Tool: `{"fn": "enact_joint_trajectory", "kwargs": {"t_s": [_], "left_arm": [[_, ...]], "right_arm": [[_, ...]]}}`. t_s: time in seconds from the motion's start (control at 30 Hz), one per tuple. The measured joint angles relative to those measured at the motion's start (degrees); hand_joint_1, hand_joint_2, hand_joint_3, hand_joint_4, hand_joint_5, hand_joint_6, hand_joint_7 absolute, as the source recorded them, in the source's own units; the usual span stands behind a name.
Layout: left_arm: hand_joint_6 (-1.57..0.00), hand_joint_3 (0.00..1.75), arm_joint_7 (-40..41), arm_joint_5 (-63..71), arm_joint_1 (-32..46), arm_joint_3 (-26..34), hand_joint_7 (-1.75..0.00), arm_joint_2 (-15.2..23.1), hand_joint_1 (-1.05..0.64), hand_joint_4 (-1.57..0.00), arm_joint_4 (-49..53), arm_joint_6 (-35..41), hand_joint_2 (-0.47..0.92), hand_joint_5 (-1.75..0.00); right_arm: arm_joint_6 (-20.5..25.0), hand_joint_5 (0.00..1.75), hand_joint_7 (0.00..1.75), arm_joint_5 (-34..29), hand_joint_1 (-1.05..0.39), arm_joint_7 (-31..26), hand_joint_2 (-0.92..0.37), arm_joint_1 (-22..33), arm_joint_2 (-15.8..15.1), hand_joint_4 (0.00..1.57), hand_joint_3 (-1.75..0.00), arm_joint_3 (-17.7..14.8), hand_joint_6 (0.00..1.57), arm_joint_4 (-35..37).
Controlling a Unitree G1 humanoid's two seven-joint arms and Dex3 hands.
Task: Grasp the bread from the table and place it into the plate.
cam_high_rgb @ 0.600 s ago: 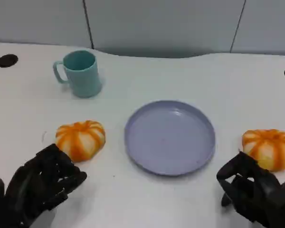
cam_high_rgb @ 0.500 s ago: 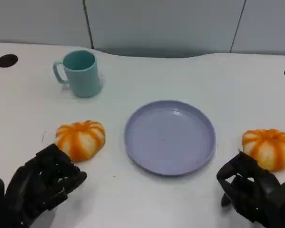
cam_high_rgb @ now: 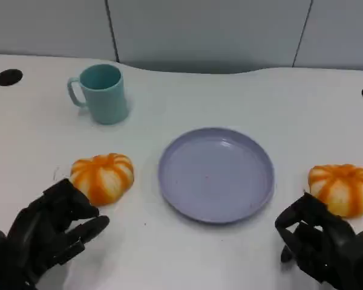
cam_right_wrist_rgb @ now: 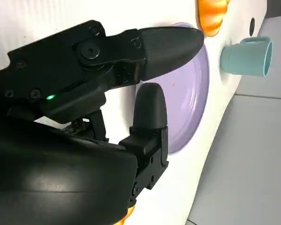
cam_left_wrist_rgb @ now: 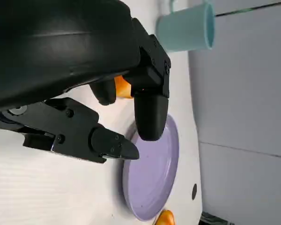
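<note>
Fingers point(cam_high_rgb: 88, 228) apart near bread point(cam_high_rgb: 102, 176), plate point(cam_high_rgb: 216, 174) bare — seemingly, mug point(cam_high_rgb: 100, 92) beyond

Orange bread point(cam_high_rgb: 102, 176) left, empty lilac plate point(cam_high_rgb: 216, 174)

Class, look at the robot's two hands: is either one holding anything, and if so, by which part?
Nothing is held. The left hand and right hand are both empty, each near a bread on the table.

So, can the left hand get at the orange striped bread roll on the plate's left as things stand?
Probably yes. The left hand sits open just short of the orange striped bread roll, with bare white table between them. The teal mug stands at the back left and the lilac plate in the middle.
</note>
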Motion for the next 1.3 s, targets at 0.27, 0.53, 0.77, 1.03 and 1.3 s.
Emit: {"fn": "enact_joint_trajectory", "kwargs": {"t_s": [0.27,0.53,0.77,1.03,1.3], "left_arm": [[-0.49,0.06,8.0,13.8,0.0,-2.0,-1.75,1.1,-0.14,-0.74,-2.2,-12.2,0.90,-1.75],[-0.31,0.02,18.2,37.1,-0.1,-5.9,-1.64,7.4,-0.38,-0.46,-10.1,-12.9,0.88,-1.73],[-0.50,0.00,21.1,53.3,-1.9,-10.5,-0.21,15.0,-0.62,-0.20,-16.2,-6.7,0.89,-0.89],[-0.30,0.00,16.4,57.7,-5.7,-15.6,0.00,19.8,-0.73,-0.13,-17.5,-0.7,0.91,-0.30],[-0.04,0.01,11.2,61.0,-14.3,-22.2,0.00,21.8,-0.88,0.00,-9.7,3.5,0.92,0.00]], "right_arm": [[-0.2,1.75,1.75,0.0,-0.29,0.0,-0.92,-0.6,0.3,0.60,-0.33,0.0,0.39,0.8],[-0.7,1.75,1.75,0.0,-0.31,-0.2,-0.92,-0.8,0.4,0.61,-0.33,0.3,0.39,1.1],[-1.0,1.75,1.75,0.0,-0.28,-0.3,-0.92,-0.9,0.5,0.62,-0.33,0.5,0.40,1.6],[-2.8,1.75,1.75,0.7,-0.27,-0.2,-0.91,-1.1,1.1,0.64,-0.34,0.2,0.41,3.1],[-3.8,1.75,1.75,0.7,-0.26,0.0,-0.92,-0.8,1.0,0.61,-0.34,0.3,0.39,3.2]]}}
